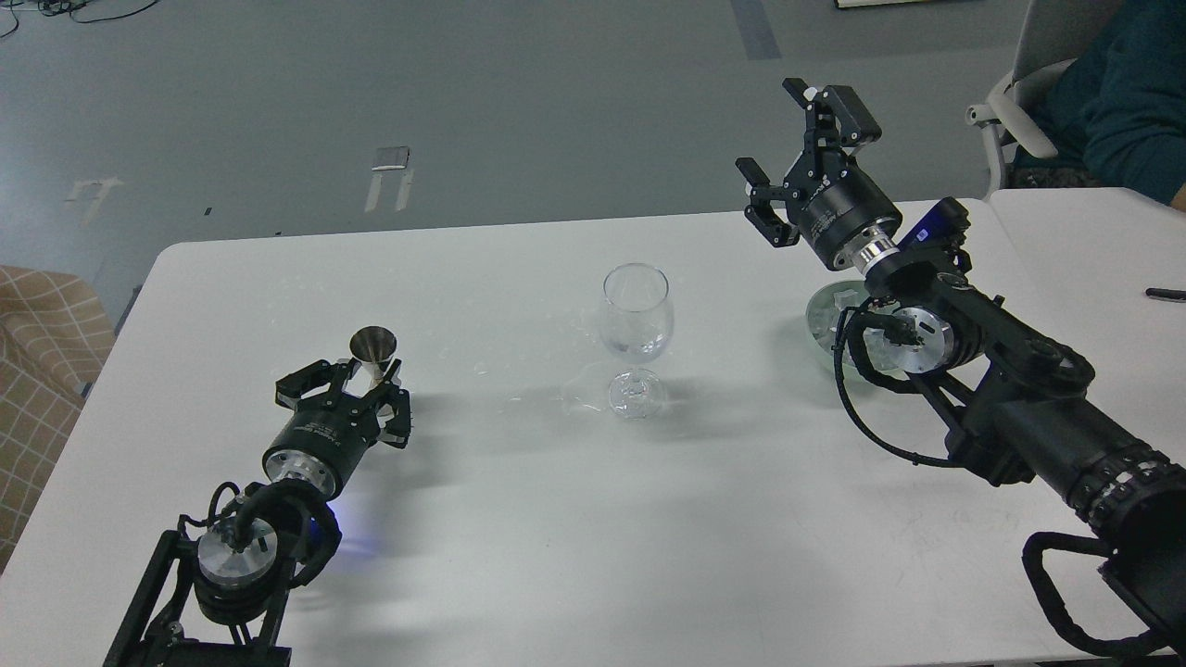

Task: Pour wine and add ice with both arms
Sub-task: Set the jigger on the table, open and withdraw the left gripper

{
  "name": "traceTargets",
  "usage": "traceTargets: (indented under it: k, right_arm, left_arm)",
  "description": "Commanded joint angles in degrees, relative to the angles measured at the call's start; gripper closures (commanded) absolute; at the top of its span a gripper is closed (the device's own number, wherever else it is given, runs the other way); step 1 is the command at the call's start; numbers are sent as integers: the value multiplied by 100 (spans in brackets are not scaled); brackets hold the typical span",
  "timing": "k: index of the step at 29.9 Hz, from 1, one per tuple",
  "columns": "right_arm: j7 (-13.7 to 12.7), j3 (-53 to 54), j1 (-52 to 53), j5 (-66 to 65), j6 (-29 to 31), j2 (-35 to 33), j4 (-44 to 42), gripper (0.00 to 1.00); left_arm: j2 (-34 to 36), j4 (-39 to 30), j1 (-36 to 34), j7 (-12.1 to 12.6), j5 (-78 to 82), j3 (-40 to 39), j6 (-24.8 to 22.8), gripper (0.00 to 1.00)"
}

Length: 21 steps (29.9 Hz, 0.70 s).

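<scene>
White tabletop (519, 519) fills the view under grey floor. Mid-table stands a clear stemmed wine glass (636, 320) with a little colourless wine (636, 346) low in its bowl. My left gripper (363, 382) opens its fingers around a small steel conical cup (372, 348) — upright. My right gripper (804, 159) hangs raised, jaws wide, above a pale bowl (819, 320) of clear ice cubes (845, 298).

A grey floor (519, 102) with tape marks lies beyond the white table (556, 519), a checkered seat (42, 371) at left.
</scene>
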Motion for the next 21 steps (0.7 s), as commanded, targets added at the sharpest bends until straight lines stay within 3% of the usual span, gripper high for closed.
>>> traceTargets:
  k: [1, 7, 8, 11, 21]
  right_arm:
    - [0, 4, -44, 0, -7, 2, 5, 0]
    - [0, 4, -44, 0, -24, 2, 5, 0]
    - [0, 4, -44, -9, -33, 2, 5, 0]
    - [0, 4, -35, -9, -24, 2, 5, 0]
    - [0, 4, -44, -9, -24, 2, 5, 0]
  left_arm:
    - [0, 8, 0, -8, 0, 0, 0, 49]
    - [0, 8, -9, -8, 0, -17, 9, 35]
    - [0, 8, 0, -8, 0, -52, 9, 23]
    - [0, 8, 0, 9, -17, -88, 0, 2]
    - [0, -1, 105, 159, -70, -79, -96, 2]
